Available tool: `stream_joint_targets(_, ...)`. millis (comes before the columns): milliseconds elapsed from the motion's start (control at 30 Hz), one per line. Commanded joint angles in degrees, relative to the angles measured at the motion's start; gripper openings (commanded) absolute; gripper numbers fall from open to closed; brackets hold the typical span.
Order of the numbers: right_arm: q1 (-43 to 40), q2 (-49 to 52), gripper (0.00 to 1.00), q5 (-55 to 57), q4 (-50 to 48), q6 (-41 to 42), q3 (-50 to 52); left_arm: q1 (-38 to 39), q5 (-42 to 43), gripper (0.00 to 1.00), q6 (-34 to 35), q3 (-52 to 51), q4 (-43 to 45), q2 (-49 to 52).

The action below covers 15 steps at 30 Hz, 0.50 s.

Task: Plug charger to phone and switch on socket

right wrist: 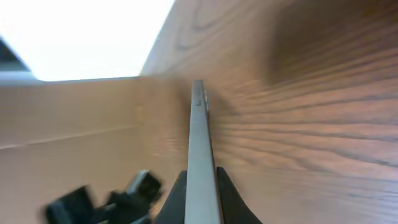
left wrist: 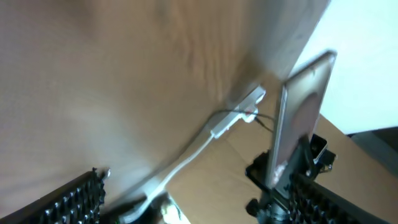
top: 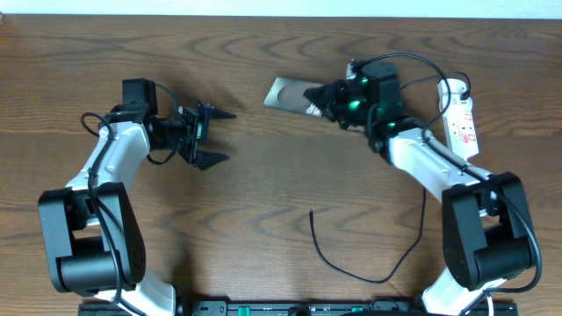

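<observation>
My right gripper is shut on the phone and holds it at the back middle of the table. In the right wrist view the phone shows edge-on between the two black fingers. The left wrist view shows the phone standing on edge in that grip. My left gripper hangs open and empty to the phone's left, facing it. The charger, a thin black cable, lies loose on the table in front, its free end near the middle. The white socket lies at the right.
The socket shows small in the left wrist view, and its white cord runs toward that camera. The table's back edge lies just behind the phone. Both arm bases stand at the front corners.
</observation>
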<state>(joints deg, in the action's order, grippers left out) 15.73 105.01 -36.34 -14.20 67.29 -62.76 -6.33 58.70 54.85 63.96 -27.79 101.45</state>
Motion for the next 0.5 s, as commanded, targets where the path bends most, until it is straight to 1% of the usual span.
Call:
stream_joint_targets(0,-2.01,-0.52,0.01,-12.41,-4.74,11.74,-0.26,0.7,-5.51,0.92,-1.22,-0.31,4.5,-4.63)
stream_joint_targets(100,-2.8,-0.52,0.01,-16.57,-11.76,18.34,-0.24,2.23,-10.8,0.92,-0.17,-0.31,10.01,-7.5)
stream_joint_targets(167,-2.73,-0.52,0.01,-18.08,-16.68,22.34,-0.24,3.89,-16.83,0.92,3.32,-0.31,13.4,-9.7)
stream_joint_targets(233,-2.4,-0.52,0.01,-18.05,-19.21,24.09,-0.24,5.38,-21.07,0.92,5.57,-0.31,17.03,-11.04)
stream_joint_targets(367,-1.86,-0.52,0.01,-17.77,-19.91,25.31,-0.24,8.48,-26.25,0.92,10.43,-0.31,27.26,-12.11)
stream_joint_targets(467,-1.33,-0.52,0.01,-17.77,-19.91,25.53,-0.24,9.57,-28.37,0.92,14.25,-0.31,31.21,-12.07)
